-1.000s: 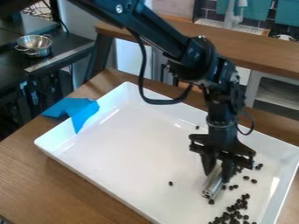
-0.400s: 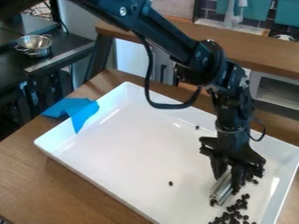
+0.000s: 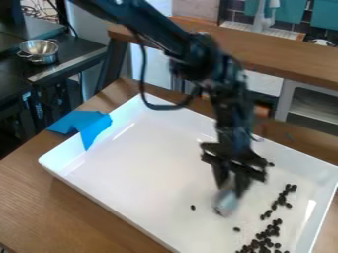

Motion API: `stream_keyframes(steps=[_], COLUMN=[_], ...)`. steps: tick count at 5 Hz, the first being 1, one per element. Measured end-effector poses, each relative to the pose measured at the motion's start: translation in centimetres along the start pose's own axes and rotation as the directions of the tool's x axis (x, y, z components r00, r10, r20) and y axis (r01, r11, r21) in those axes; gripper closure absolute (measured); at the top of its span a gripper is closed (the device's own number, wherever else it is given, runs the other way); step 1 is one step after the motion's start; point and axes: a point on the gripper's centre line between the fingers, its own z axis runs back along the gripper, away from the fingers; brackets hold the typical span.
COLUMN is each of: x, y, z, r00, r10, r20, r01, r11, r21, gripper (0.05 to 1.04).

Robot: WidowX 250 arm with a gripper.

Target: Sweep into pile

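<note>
- Step in hand: the sweeping looks partly done, with the robot seemingly between strokes; the black fingers are over the white rectangular tray, left of the trail of beans.
- The fingers appear closed around a short, silvery metal bar, probably the sweeping tool, though its outline is hard to make out.
- The small, round, dark beans lie in the tray, thickest near its lower-right part, with a looser trail leading up from that cluster.
- Strays remain to be gathered: one lone dark bean well apart on the left, another dark bean nearer the cluster.
- The next move calls for setting the bar low, outside the stragglers, and pushing them gently towards the cluster; too fast a stroke could scatter them.
</note>
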Motion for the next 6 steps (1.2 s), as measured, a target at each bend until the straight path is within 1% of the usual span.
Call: stream_keyframes(steps=[1, 2, 3, 4, 5, 6], x=[0.3, 0.5, 1.0, 1.4, 1.6, 1.8], y=[3.4, 5.3, 7.9, 8.7, 8.7, 7.7], z=[1.3, 2.7, 3.9, 4.1, 2.5, 1.9], r00=[1.000, 0.998, 0.997, 0.995, 0.994, 0.995], r10=[0.025, 0.027, 0.067, 0.092, 0.099, 0.086], r20=[-0.019, -0.049, -0.042, -0.031, -0.056, -0.059], r01=[-0.025, -0.027, -0.064, -0.086, -0.089, -0.074], r11=[1.000, 1.000, 0.995, 0.985, 0.983, 0.982], r21=[-0.001, 0.003, 0.075, 0.148, 0.163, 0.174], gripper=[0.715, 0.715, 0.715, 0.715, 0.715, 0.715])
